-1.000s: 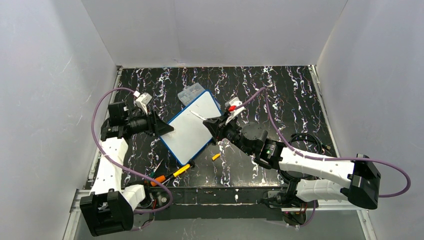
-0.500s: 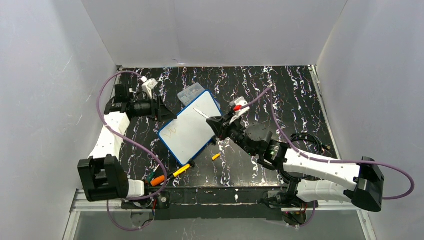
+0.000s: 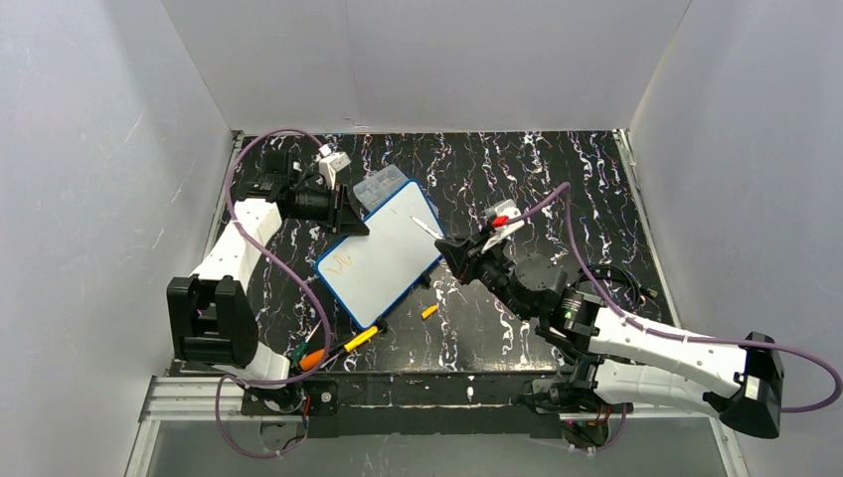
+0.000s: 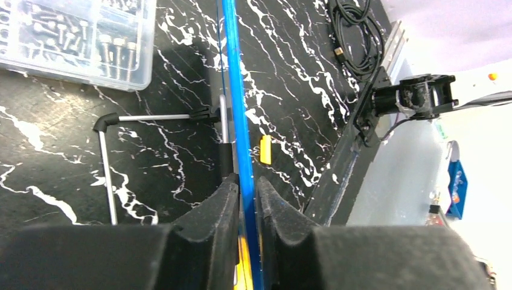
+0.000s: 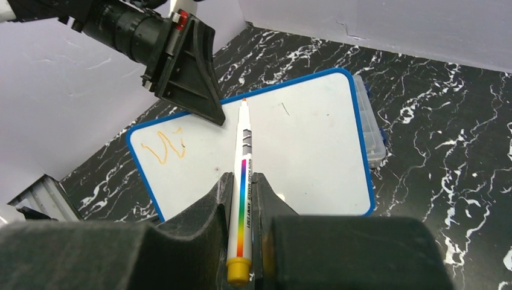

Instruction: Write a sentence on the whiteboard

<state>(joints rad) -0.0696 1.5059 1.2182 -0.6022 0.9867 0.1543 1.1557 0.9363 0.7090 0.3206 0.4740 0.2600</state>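
From above, the flat white whiteboard with a thin blue rim [image 3: 383,256] lies left of centre on the black, white-veined bench [image 3: 557,179]. Its far corner is against a clear plastic compartment box [image 3: 378,186]. The sentence [image 3: 343,262] is only a short orange scribble near the board's left corner.

In the left wrist view, the left tool [image 4: 246,188] is pinched on the rim alone. That hold looks slight, and writing pressure could pivot the board or pull it free.

In the right wrist view, the right tool [image 5: 242,188] is clamped low on a white rainbow-striped marker [image 5: 244,158]. The long free length could twist in that hold. The tip points close to the left tool, so the next stroke risks a collision.
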